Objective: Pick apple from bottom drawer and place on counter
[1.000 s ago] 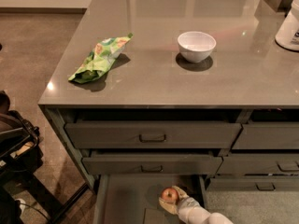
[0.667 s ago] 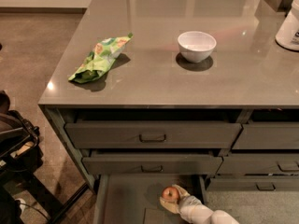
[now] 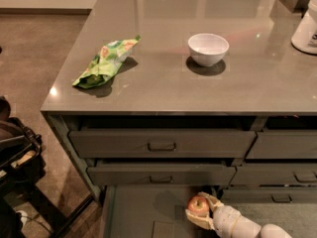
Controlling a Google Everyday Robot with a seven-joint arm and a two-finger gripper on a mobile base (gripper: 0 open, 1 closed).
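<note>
- At the far left, some dark gear stands on the brown floor beside the cabinet. What it is cannot be told.
- A crumpled green snack bag lies slanted on the left part of the tabletop, near its left edge.
- The tabletop is glossy grey-brown with a thin edge and shows a few bright spots of reflected light.
- Under its front edge sits the top drawer, with a handle in the middle and a dark gap above it.
- The middle drawer is directly below, also with a handle.
- The bottom drawer is pulled out towards the camera, and the left part of its flat dark floor is bare.
- The apple, red-orange with a yellowish patch, is over the right part of the bottom drawer, in front of the middle drawer's face. It is held up off the drawer floor.
- The gripper reaches in from the lower right corner on a pale arm. It is closed around the apple, with one finger at the apple's upper right and the other under its lower left.
- A white bowl stands upright on the tabletop just right of the middle, well apart from the snack bag.
- A second column of handled drawers fills the right side of the cabinet.
- A white container stands at the tabletop's right edge, cut off by the frame.
</note>
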